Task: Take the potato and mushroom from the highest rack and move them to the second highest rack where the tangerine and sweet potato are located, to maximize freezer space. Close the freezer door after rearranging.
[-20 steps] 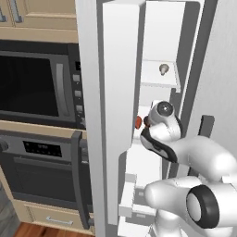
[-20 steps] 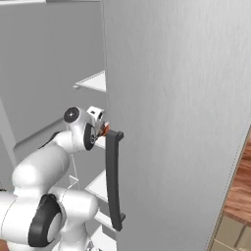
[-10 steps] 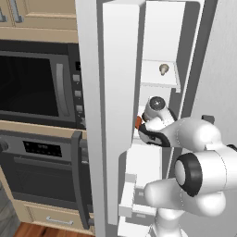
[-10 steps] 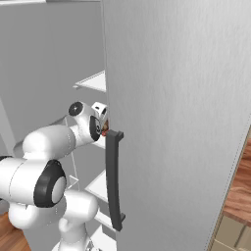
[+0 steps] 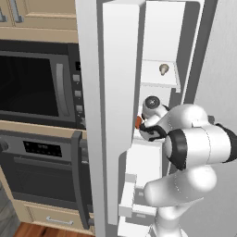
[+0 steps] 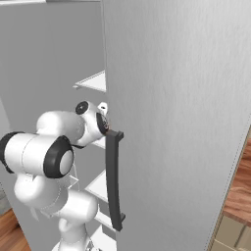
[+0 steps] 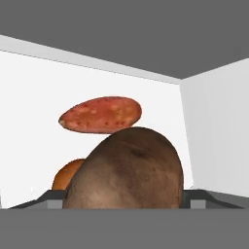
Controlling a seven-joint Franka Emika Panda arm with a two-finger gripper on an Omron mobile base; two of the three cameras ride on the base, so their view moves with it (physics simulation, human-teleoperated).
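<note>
White freezer (image 5: 159, 28) interior, arm reaching into the second rack.
End effector (image 7: 124, 206) grips the potato (image 7: 126, 170) wide-jawed, beside sweet potato (image 7: 101, 114) and tangerine (image 7: 68, 176), for grouping; mushroom (image 5: 163, 69) waits above.

Top flat white freezer shelf (image 5: 157, 81): tiny pale grey-beige mushroom (image 5: 163, 69) stands upright on it, toward 1 o'clock of shelf surface, alone there.

Next white shelf (image 7: 29, 121) down, hand view: large brown rough-skinned potato (image 7: 127, 170) in front, filling lower middle. Small bright orange round tangerine (image 7: 68, 173) at its 9 o'clock, partly hidden behind it. Reddish-orange oblong sweet potato (image 7: 101, 114) at its 12 o'clock, farther back, lying crosswise. Whether potato rests on shelf, cannot tell.
</note>
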